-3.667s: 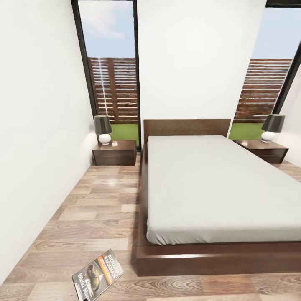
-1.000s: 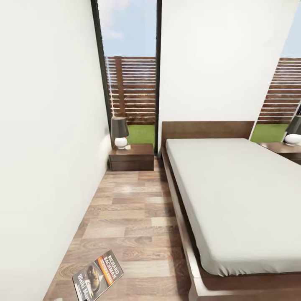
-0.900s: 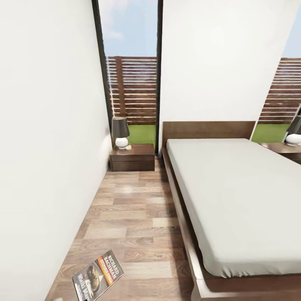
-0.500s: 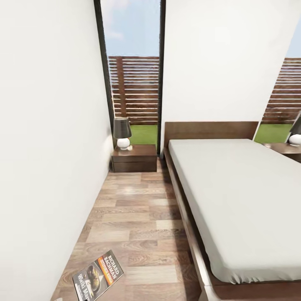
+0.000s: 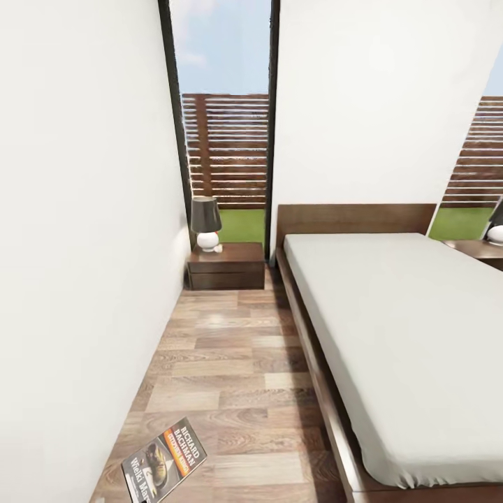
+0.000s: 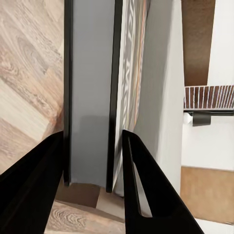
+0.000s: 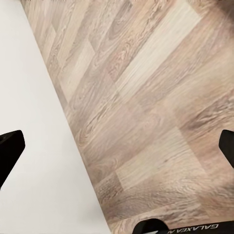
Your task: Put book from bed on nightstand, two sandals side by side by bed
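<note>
The book (image 5: 164,461), a dark paperback with an orange title band, hangs at the lower left of the head view above the wood floor. In the left wrist view the book (image 6: 90,73) is seen edge-on, and my left gripper (image 6: 92,134) is shut on it with a black finger on either side. My right gripper (image 7: 117,151) is open over bare floor, holding nothing. The bed (image 5: 391,328) with its grey mattress runs along the right. The left nightstand (image 5: 227,265) stands at the far end of the aisle, by the headboard. The sandals are out of view.
A white wall (image 5: 77,244) closes the left of a narrow floor aisle (image 5: 230,363) between it and the bed frame. A dark-shaded lamp (image 5: 206,222) stands on the left nightstand. A second nightstand (image 5: 485,251) shows past the bed at the far right.
The whole view has shifted: the camera moved from the foot of the bed into the aisle on its left, and the left nightstand looks nearer. The book keeps its place in my left gripper.
</note>
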